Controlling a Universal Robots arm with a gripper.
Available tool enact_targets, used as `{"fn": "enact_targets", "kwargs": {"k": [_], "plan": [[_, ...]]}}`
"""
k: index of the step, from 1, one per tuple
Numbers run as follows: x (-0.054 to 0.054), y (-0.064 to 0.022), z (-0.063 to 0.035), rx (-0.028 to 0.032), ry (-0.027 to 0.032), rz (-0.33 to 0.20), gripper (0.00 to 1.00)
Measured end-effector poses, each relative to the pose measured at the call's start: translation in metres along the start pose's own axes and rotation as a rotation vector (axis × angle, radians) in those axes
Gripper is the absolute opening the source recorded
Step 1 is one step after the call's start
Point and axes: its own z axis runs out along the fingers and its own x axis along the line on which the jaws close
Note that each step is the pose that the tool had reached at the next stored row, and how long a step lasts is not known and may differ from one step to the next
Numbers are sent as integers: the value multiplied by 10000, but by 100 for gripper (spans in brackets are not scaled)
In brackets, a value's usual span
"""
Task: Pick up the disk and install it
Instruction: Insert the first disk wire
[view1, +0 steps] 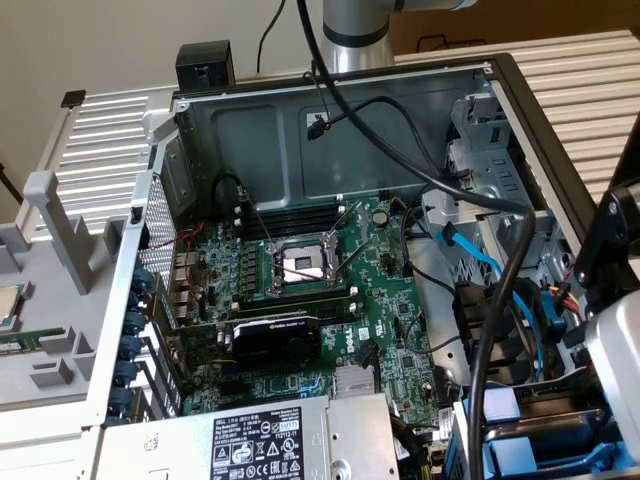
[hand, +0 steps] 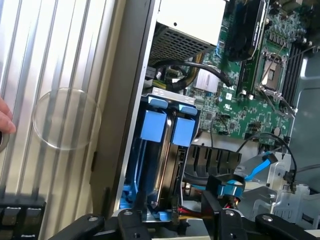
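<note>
Silver-metal disk (hand: 164, 167) in blue plastic carrier, edge-on in drive bay, label hidden, long axis pointing toward black pincer (hand: 175, 226) — released, partly cut off.

A computer-assembly lab: an opened tower case (view1: 300, 130) with bare motherboard (view1: 390, 300) under a robot arm (view1: 355, 30).

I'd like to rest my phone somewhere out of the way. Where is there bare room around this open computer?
The ribbed metal surface beyond the case wall, at the exterior view's right, lies bare; so does the ribbed panel at its left. Inside, motherboard, cables and blue drive carriers crowd everything.
</note>
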Motion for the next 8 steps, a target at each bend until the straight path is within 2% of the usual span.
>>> {"fn": "enact_targets", "kwargs": {"k": [2, 4, 5, 7, 8], "plan": [[4, 1, 7, -22, -125, -109, 55], [10, 3, 5, -16, -253, -158, 55], [13, 4, 7, -9, -292, -161, 55], [14, 3, 9, -10, -296, -164, 55], [17, 4, 13, -1, -340, -164, 55]]}}
